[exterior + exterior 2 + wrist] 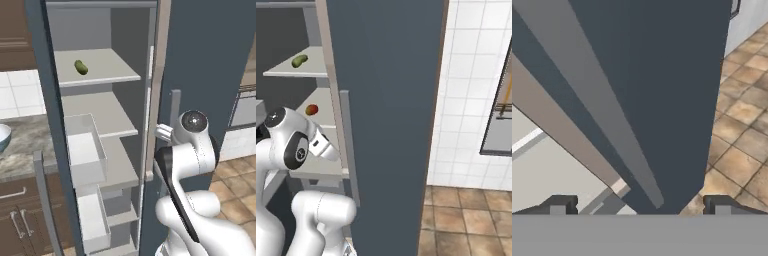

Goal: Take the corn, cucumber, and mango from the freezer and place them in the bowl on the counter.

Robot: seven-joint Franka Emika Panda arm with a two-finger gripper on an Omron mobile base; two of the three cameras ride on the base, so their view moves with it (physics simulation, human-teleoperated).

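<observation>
The freezer point(50, 105) stands open. A dark green cucumber point(81, 67) lies on its upper shelf, and the right base view shows the same cucumber point(299, 60) with the red-orange mango point(312, 109) one shelf lower. The corn is hidden. At the far left, the pale bowl point(2, 137) sits on the marbled counter point(27, 150). My gripper point(640, 206) is open, fingertips wide apart, right at the freezer door's grey vertical handle point(612, 130). My hand point(323, 145) sits beside that handle, apart from the food.
The dark door point(386, 100) stands open between my arm and the tiled wall. Two white drawers point(86, 152) jut out below the shelves. Brown cabinets point(15, 215) run under the counter. Tiled floor point(471, 215) lies to the right.
</observation>
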